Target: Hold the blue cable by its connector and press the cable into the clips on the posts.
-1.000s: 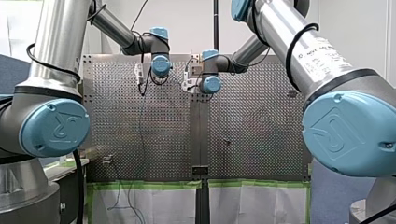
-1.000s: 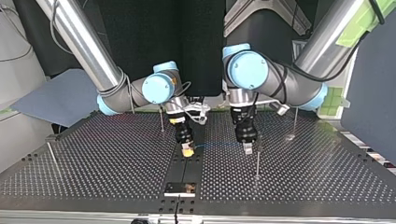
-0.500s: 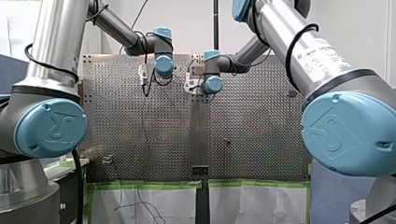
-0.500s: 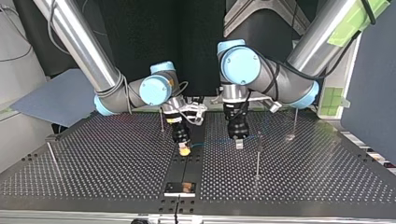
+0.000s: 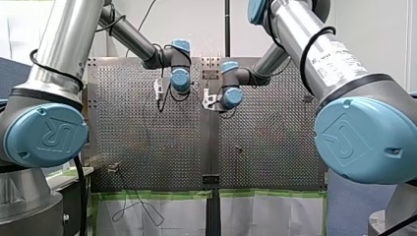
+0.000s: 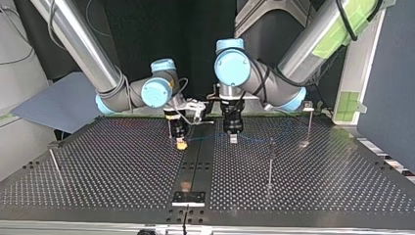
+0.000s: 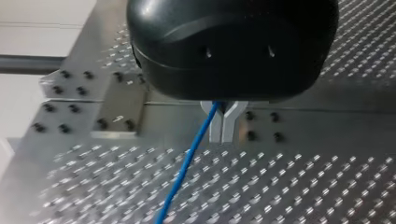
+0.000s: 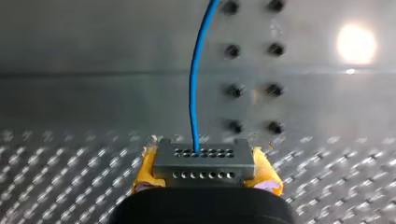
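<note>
A thin blue cable [image 6: 205,139] hangs stretched between my two grippers above the perforated table [image 6: 122,181]. My right gripper [image 8: 205,175], with yellow pads [image 8: 145,170], is shut on the cable's grey connector [image 8: 204,161]; the cable [image 8: 195,84] runs straight out of it. In the top view this gripper [image 6: 181,145] is left of the centre seam. My left gripper [image 7: 223,122] has its metal fingers shut on the cable [image 7: 187,168], which trails down ahead of it. In the top view the left gripper [image 6: 233,138] is right of the seam, left of a thin post [image 6: 270,161].
More thin posts stand at the top view's far right [image 6: 309,122], just behind my right gripper [image 6: 169,128] and near the left edge [image 6: 54,162]. A small plate [image 6: 188,198] sits on the seam at the near edge. The blue cable's loose tail hangs below the table's front.
Both arms have carried the cable away from the top view's near edge and to its left. My left gripper has drawn away from the middle post. Both grips are unchanged.
</note>
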`<state>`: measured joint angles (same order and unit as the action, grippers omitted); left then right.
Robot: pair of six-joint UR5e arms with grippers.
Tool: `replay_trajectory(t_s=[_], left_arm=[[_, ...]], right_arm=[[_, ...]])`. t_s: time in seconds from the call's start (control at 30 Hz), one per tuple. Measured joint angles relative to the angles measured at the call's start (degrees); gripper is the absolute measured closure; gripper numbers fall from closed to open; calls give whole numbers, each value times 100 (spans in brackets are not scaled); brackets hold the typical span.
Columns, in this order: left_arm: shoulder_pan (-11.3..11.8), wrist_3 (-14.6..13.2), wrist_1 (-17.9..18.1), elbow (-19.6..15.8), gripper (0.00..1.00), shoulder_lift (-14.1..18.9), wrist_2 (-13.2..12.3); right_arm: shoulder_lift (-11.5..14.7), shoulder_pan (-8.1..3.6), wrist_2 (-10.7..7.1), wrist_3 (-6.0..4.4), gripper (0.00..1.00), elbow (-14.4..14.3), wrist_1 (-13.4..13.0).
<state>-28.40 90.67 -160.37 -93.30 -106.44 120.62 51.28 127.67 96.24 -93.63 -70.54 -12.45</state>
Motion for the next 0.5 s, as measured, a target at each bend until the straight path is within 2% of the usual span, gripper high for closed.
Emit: replay_trajectory(t_s=[0.2, 0.5], left_arm=[[-140, -19, 80, -1, 99, -280, 1], [-317, 105, 364, 0, 99, -748, 3]], right_arm=[[3, -59, 158, 122, 100, -296, -30], [37, -106, 197, 309, 100, -780, -136]])
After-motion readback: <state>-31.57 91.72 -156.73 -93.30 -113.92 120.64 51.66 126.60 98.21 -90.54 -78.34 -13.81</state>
